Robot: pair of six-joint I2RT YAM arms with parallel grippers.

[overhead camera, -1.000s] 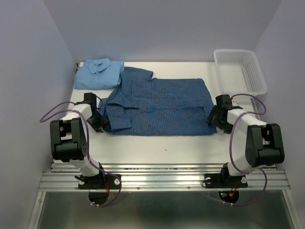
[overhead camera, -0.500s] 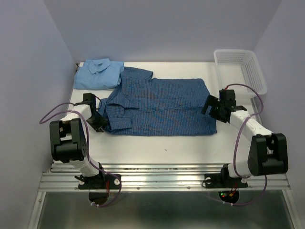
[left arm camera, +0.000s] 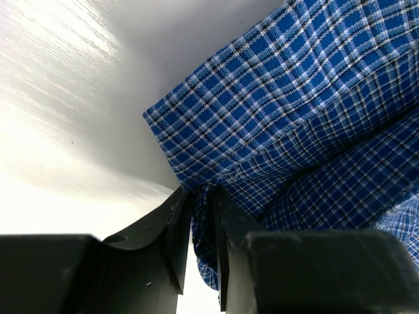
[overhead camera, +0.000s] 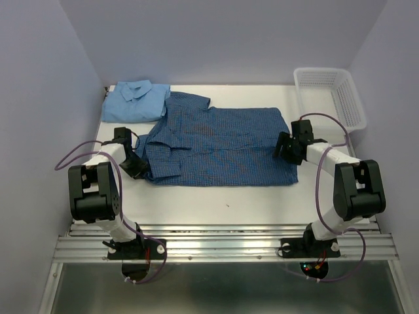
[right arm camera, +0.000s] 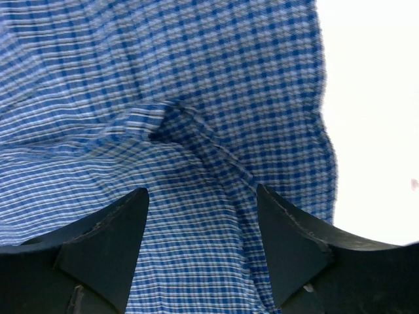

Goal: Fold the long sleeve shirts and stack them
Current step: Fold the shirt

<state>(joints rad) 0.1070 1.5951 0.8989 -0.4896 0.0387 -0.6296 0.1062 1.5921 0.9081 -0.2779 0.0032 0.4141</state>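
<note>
Left wrist: left gripper point(left arm camera: 201, 199) narrow, pinching checked shirt point(left arm camera: 294, 118) edge. Right wrist: right gripper point(right arm camera: 201, 196) wide above shirt ridge; best lowered, closed fully on cloth, both lifting evenly.

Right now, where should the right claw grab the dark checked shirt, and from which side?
Grab its right-hand edge, pinching from above and coming in from the bare table side. The dark checked shirt lies flat, so probably only that free edge, or the raised wrinkle just inside it, gives cloth to close on. The right claw hangs open over that spot.
</note>
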